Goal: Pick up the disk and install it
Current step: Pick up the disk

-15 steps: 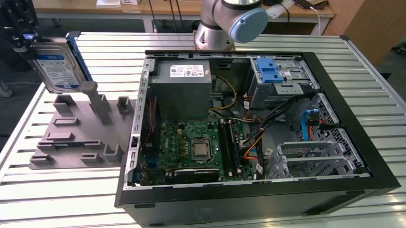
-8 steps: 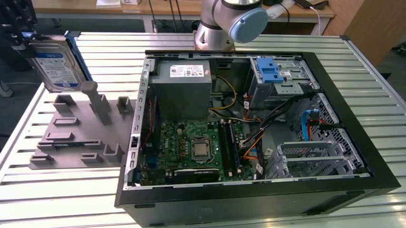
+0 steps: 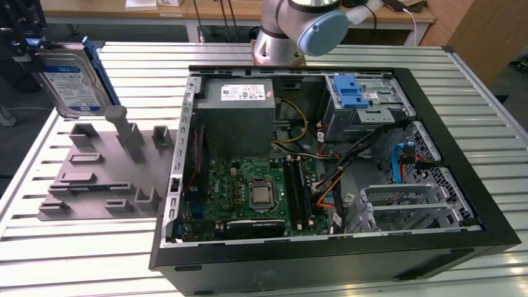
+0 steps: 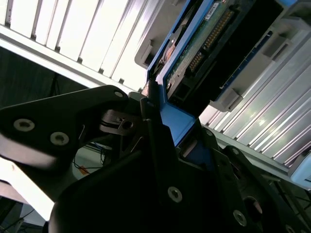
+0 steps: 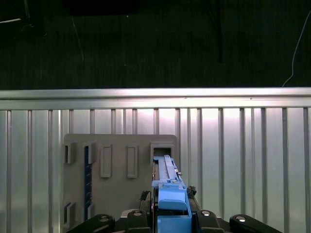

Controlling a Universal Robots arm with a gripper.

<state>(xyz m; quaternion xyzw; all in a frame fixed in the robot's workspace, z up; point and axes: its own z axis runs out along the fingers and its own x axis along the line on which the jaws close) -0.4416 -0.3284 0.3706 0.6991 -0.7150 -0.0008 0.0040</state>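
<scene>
The disk [image 3: 70, 80] is a silver hard drive with a white-and-blue label in a blue carrier frame. It hangs on edge above the grey slotted holder [image 3: 99, 173] at the exterior view's left. My gripper [image 3: 48, 52] is shut on its upper end. In the second wrist view the black fingers [image 4: 160, 145] clamp the blue carrier, with the disk's [image 4: 194, 53] green circuit board facing the camera. In the first wrist view the disk [image 5: 167, 187] is edge-on between the gripper [image 5: 167, 216] jaws, over the holder [image 5: 116, 170].
An open black computer case [image 3: 462, 185] lies on the slatted metal table [image 3: 83, 253], showing a motherboard [image 3: 256, 192], a power supply [image 3: 235, 114], a drive bay with a blue latch [image 3: 350, 93] and a metal cage [image 3: 404, 204]. The arm's base [image 3: 289, 31] stands behind it.
</scene>
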